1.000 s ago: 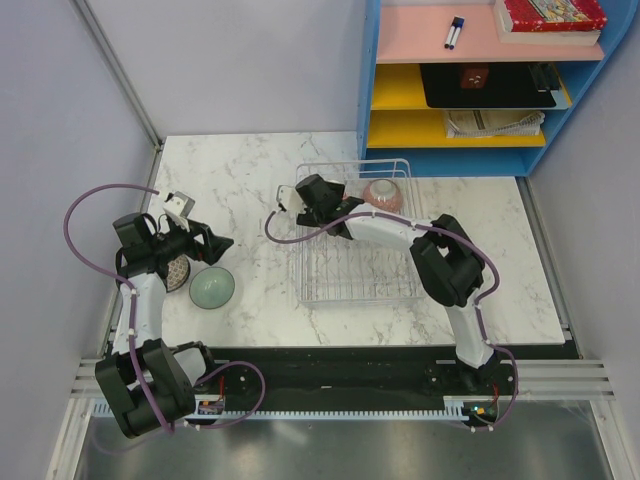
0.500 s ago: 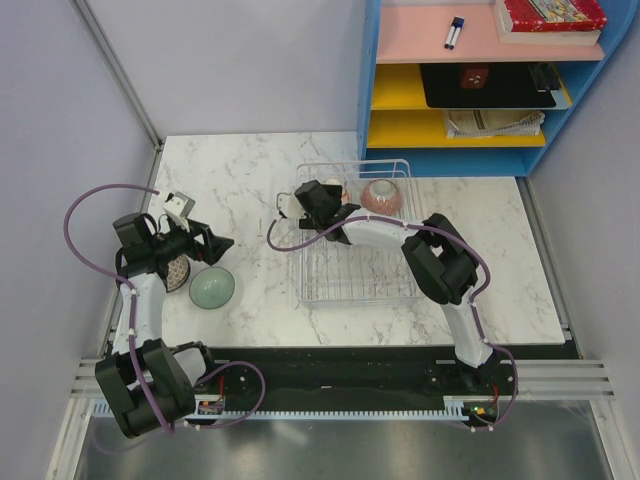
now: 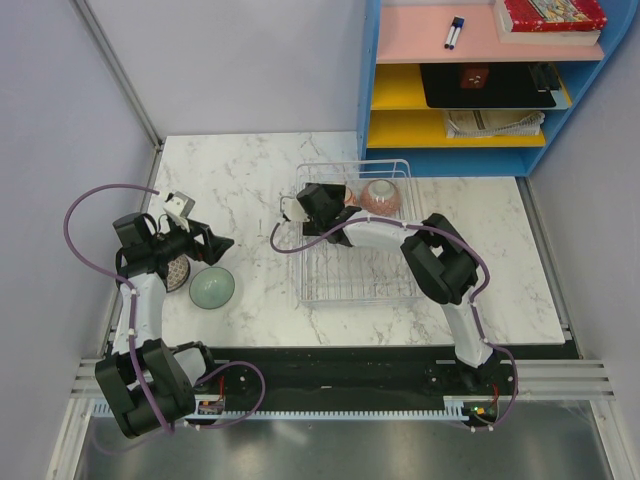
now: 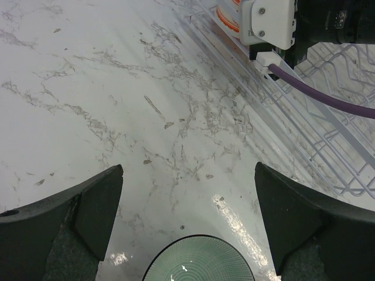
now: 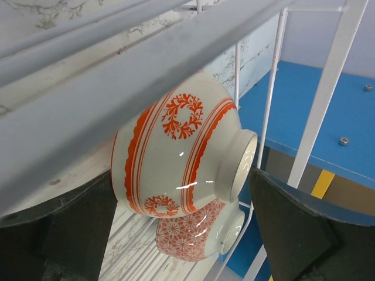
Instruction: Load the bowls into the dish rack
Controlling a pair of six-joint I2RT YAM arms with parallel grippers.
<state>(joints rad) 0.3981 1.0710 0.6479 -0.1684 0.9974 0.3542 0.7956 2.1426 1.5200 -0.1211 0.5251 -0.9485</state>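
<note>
Nudging slightly downward, the right gripper (image 5: pixel 183 181) seats the orange-striped bowl (image 5: pixel 176 152) in the dish rack (image 3: pixel 360 285); whether it grips, I cannot tell. The left gripper (image 4: pixel 188 170) hangs spread.

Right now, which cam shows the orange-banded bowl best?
Right wrist: the orange-banded bowl sits large and centred, pattern and foot clear. Left wrist catches only a sliver at its top edge; top external mostly hides it behind the right gripper.

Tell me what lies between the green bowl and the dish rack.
Nothing but bare marble table between the green bowl and the dish rack, seen in the top external and left wrist views.
</note>
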